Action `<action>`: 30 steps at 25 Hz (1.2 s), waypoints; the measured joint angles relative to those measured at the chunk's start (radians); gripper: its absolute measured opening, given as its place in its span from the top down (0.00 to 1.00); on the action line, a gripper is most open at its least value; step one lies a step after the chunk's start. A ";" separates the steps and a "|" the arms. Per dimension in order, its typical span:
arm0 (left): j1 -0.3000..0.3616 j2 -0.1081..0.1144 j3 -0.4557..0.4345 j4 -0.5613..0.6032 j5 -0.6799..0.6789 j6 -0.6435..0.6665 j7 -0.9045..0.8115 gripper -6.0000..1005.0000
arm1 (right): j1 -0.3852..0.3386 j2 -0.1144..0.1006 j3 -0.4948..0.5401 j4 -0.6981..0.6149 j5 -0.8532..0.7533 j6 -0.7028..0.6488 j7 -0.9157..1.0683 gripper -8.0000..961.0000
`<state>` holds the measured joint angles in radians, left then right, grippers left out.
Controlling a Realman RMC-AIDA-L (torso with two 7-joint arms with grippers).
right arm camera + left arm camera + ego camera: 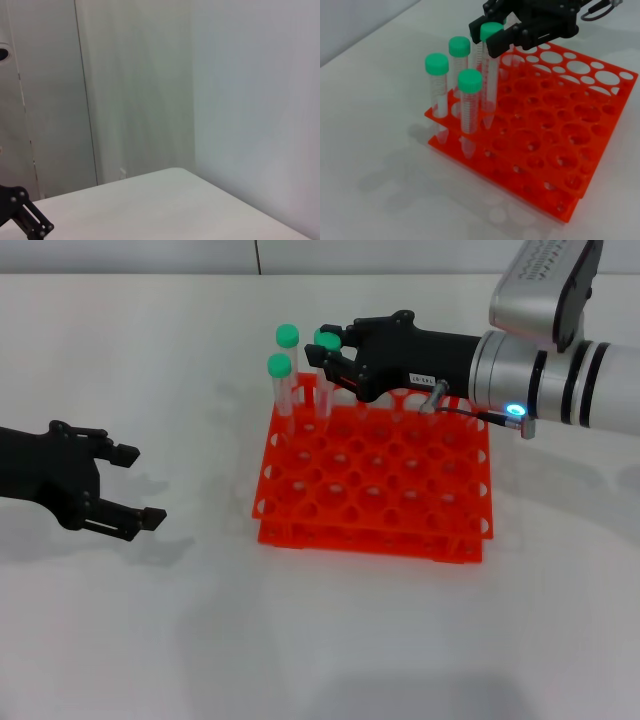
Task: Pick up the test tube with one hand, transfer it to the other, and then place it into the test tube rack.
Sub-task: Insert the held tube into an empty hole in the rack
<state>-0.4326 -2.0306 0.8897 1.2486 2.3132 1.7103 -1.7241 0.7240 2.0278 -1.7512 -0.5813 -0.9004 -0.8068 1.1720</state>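
— Head view first: what's my right gripper doing?

— Clamped just below the green cap of the test tube, over the far left corner of the test tube rack. Left gripper hangs spread and empty, well apart.

— Left wrist view?

— Tube upright, long axis vertical, cap up, tip apparently at a hole beside three racked tubes. I'd worry about nudging those neighbours, or releasing early and tilting it.

— Right wrist?

— Wall, table and part of a black gripper.
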 joint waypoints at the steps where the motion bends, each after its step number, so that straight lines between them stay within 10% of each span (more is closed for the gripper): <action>1: 0.000 0.000 0.000 0.000 0.000 -0.001 0.000 0.11 | 0.000 0.000 0.000 0.000 0.000 0.000 -0.001 0.71; 30: -0.003 0.000 0.000 -0.002 0.000 -0.001 0.000 0.11 | -0.003 0.000 0.001 0.000 0.000 0.000 -0.012 0.70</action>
<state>-0.4357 -2.0309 0.8897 1.2471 2.3132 1.7089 -1.7242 0.7209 2.0278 -1.7499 -0.5814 -0.9004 -0.8071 1.1596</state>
